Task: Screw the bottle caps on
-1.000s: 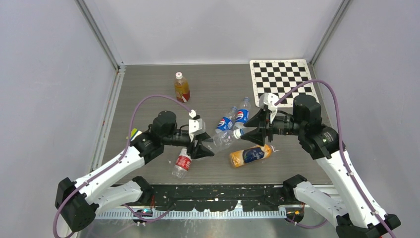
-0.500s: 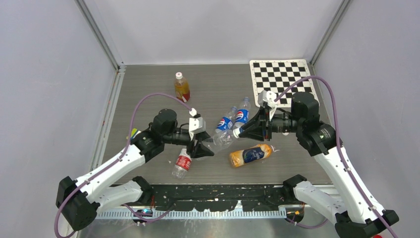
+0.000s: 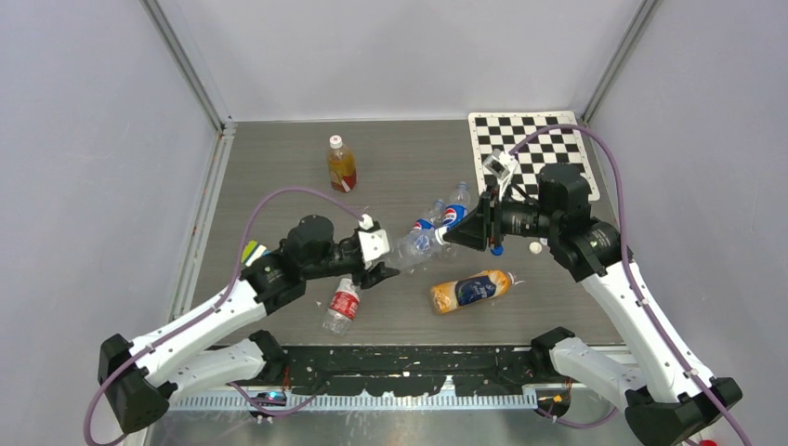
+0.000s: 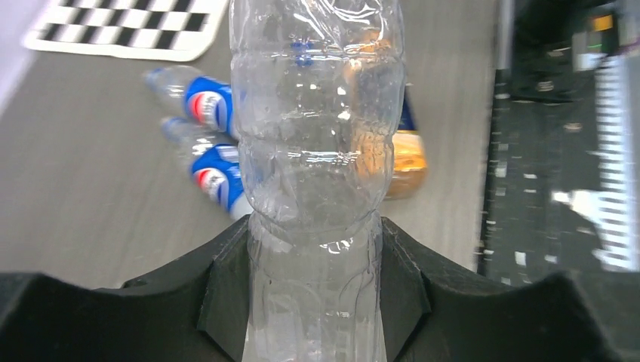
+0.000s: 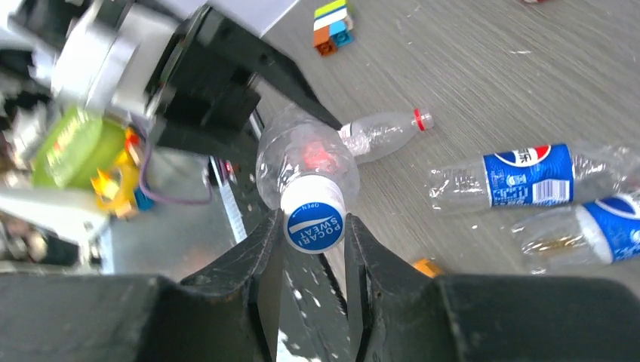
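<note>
My left gripper (image 3: 386,269) is shut on the lower body of a clear, label-less bottle (image 3: 413,247) and holds it tilted above the table. In the left wrist view the bottle (image 4: 315,151) fills the gap between the black fingers (image 4: 226,290). My right gripper (image 3: 453,238) is at the bottle's neck. In the right wrist view its jaws press on both sides of a white cap with a blue top (image 5: 315,224) that sits on the bottle's mouth. A loose white cap (image 3: 534,247) lies on the table beside the right wrist.
Two Pepsi bottles (image 3: 453,214) lie behind the held bottle. An orange drink bottle (image 3: 471,290) lies in front, a red-label bottle (image 3: 342,306) at front left, and an upright juice bottle (image 3: 341,163) at the back. A checkerboard (image 3: 531,144) lies at back right.
Both arms have carried the clear bottle a little toward the far side. The right wrist has rolled while staying on the cap end.
</note>
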Available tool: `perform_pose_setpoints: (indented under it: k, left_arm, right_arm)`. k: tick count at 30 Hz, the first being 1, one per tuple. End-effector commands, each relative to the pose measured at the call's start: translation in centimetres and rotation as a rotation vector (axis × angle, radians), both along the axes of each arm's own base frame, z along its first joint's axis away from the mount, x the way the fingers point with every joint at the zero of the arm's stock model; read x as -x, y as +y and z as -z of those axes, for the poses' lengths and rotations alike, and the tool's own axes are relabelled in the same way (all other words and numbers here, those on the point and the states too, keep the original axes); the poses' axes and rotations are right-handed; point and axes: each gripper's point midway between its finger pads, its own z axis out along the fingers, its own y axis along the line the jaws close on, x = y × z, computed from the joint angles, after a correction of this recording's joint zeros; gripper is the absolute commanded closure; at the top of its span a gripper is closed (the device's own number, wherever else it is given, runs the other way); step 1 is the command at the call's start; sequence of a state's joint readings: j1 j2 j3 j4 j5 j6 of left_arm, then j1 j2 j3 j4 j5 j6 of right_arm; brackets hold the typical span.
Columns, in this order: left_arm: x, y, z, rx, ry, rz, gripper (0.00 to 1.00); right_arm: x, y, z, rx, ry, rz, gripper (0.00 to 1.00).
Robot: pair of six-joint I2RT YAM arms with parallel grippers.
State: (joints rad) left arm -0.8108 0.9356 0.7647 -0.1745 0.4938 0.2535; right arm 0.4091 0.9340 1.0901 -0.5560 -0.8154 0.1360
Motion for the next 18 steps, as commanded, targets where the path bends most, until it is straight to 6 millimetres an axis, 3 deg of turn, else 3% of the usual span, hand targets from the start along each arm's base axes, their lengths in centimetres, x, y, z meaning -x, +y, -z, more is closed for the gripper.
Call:
perform_pose_setpoints:
  k: [1, 7, 11, 13, 15, 18]
  left_arm:
    - [-2.3, -0.5, -4.0, 0.011, -0.421, -0.123, 1.00]
    - [-1.9, -1.3, -5.3, -0.076, -0.888, -0.179, 1.00]
    - [-1.6, -1.9, -6.1, -0.110, -1.089, -0.211, 1.00]
    - [-1.6, -2.0, -6.0, -0.125, -1.116, -0.223, 1.00]
    - [-1.9, -1.7, -5.6, -0.135, -1.076, -0.246, 1.00]
    - [-2.2, -0.8, -4.2, -0.161, -0.937, -0.264, 1.00]
  right_arm:
    - [-1.6, 0.4, -1.4, -0.171, 0.344, 0.266, 0.99]
    - [-3.7, -0.3, 0.7, -0.295, 0.794, 0.602, 1.00]
    - [-4.2, -0.1, 0.8, -0.389, 0.963, 0.691, 0.99]
    - [-4.4, -0.1, -0.1, -0.420, 0.950, 0.688, 0.99]
    - [-4.5, -0.4, -0.9, -0.404, 0.868, 0.679, 0.93]
    - [-4.4, -1.0, -1.8, -0.311, 0.616, 0.615, 0.63]
